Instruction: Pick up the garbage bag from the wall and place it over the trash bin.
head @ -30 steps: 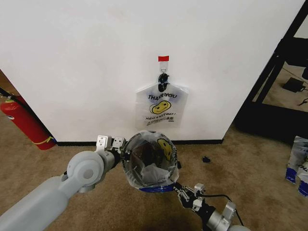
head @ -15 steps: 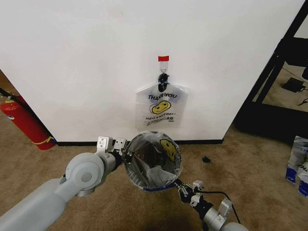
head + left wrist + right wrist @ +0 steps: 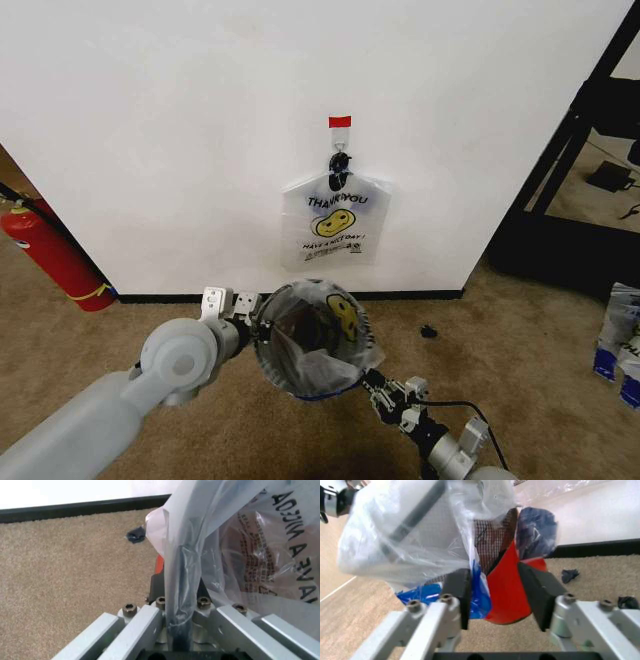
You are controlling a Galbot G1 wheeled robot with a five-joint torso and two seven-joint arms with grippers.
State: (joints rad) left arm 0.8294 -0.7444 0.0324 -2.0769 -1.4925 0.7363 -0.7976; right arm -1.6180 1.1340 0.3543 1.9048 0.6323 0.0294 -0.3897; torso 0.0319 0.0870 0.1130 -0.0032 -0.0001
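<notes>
The garbage bag, clear plastic with a yellow smiley and blue patches at its lower edge, is draped over the black mesh trash bin on the carpet below the wall. My left gripper sits at the bin's left rim, shut on a fold of the garbage bag. My right gripper is at the bin's lower right. It stands open, its pads on either side of the bin's red base and a blue patch of the bag.
A matching smiley bag hangs from a black hook under red tape. A red fire extinguisher leans at left. A black shelf frame and floor bags are at right. A dark scrap lies on the carpet.
The bag's mouth stretched a little to the right, and its hem now hangs out past the bin's right rim. The right gripper edged up closer to the bin's base. The left gripper barely moved.
</notes>
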